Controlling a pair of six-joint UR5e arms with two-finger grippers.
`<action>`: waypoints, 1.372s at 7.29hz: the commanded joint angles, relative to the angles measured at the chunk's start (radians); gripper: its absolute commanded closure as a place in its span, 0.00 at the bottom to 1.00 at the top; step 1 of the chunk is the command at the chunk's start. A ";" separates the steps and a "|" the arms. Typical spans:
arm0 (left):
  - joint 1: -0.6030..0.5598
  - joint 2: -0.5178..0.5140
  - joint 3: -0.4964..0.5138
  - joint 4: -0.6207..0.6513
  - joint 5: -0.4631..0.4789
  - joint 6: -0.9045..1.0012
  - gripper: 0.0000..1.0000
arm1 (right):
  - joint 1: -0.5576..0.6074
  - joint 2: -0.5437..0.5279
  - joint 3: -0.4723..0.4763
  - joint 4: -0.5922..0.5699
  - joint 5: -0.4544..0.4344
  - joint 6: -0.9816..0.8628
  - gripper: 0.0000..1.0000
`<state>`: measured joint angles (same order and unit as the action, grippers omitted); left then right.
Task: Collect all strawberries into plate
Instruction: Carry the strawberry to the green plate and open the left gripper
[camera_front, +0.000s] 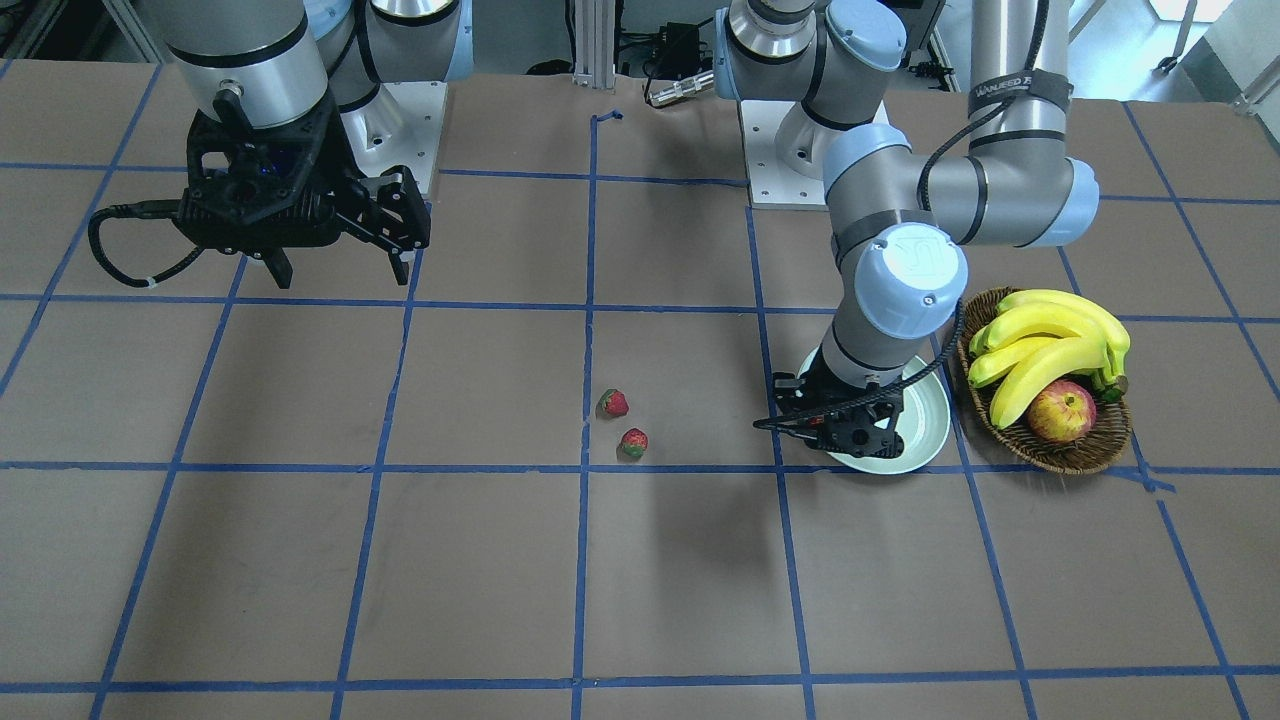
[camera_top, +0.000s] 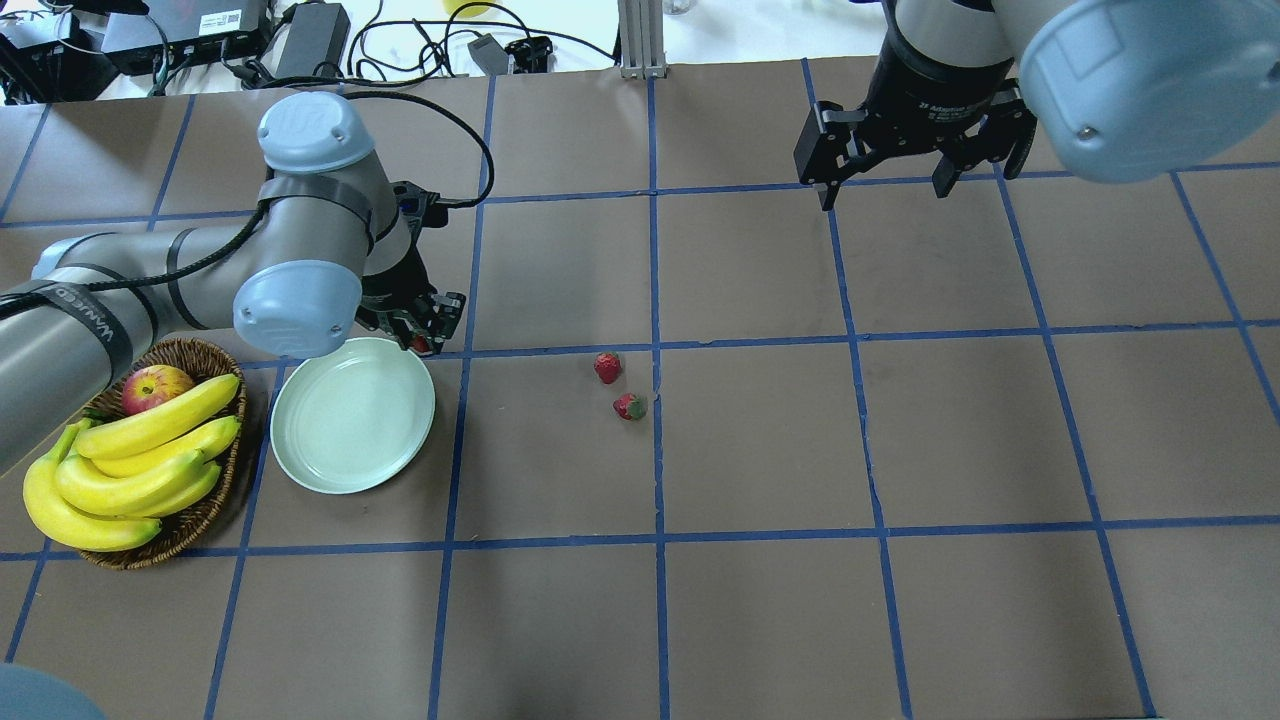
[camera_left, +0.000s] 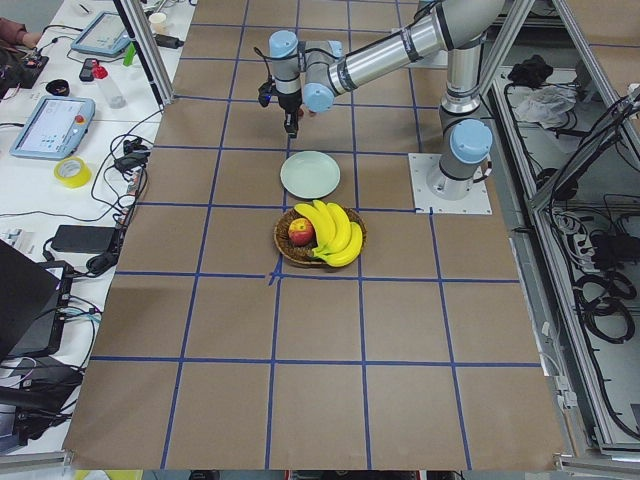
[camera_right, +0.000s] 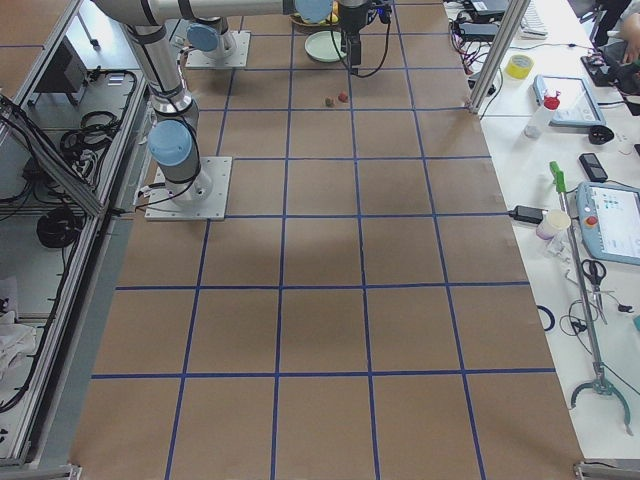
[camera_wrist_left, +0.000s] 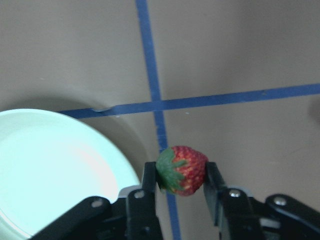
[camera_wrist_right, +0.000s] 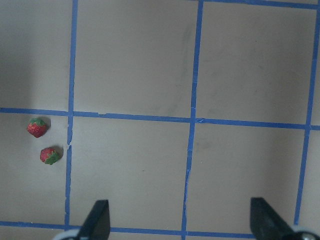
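Observation:
My left gripper (camera_wrist_left: 181, 176) is shut on one strawberry (camera_wrist_left: 182, 170), held above the table just beyond the rim of the pale mint plate (camera_top: 352, 414); the plate also shows in the left wrist view (camera_wrist_left: 55, 165). In the overhead view that gripper (camera_top: 420, 338) sits at the plate's far right edge. Two more strawberries (camera_top: 607, 367) (camera_top: 629, 406) lie on the table near the middle, also in the front view (camera_front: 614, 403) (camera_front: 633, 442). My right gripper (camera_top: 886, 185) is open and empty, high over the far right; it shows in the front view (camera_front: 340, 265).
A brown wicker basket (camera_top: 190, 530) with bananas (camera_top: 140, 460) and an apple (camera_top: 155, 385) stands left of the plate, touching it or nearly so. Blue tape lines grid the brown table.

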<state>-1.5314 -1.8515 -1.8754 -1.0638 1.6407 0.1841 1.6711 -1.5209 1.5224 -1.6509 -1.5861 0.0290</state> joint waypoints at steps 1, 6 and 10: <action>0.113 0.002 -0.028 -0.001 0.025 0.159 1.00 | 0.004 -0.001 -0.002 -0.001 0.002 0.003 0.00; 0.188 0.008 -0.107 0.028 0.019 0.212 0.00 | 0.003 0.001 0.001 -0.001 -0.003 0.000 0.00; 0.011 0.054 0.036 -0.116 -0.021 -0.075 0.00 | 0.001 -0.002 0.001 -0.001 -0.012 0.000 0.00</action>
<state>-1.4254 -1.8105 -1.8679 -1.1459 1.6351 0.2522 1.6716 -1.5228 1.5232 -1.6521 -1.5991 0.0291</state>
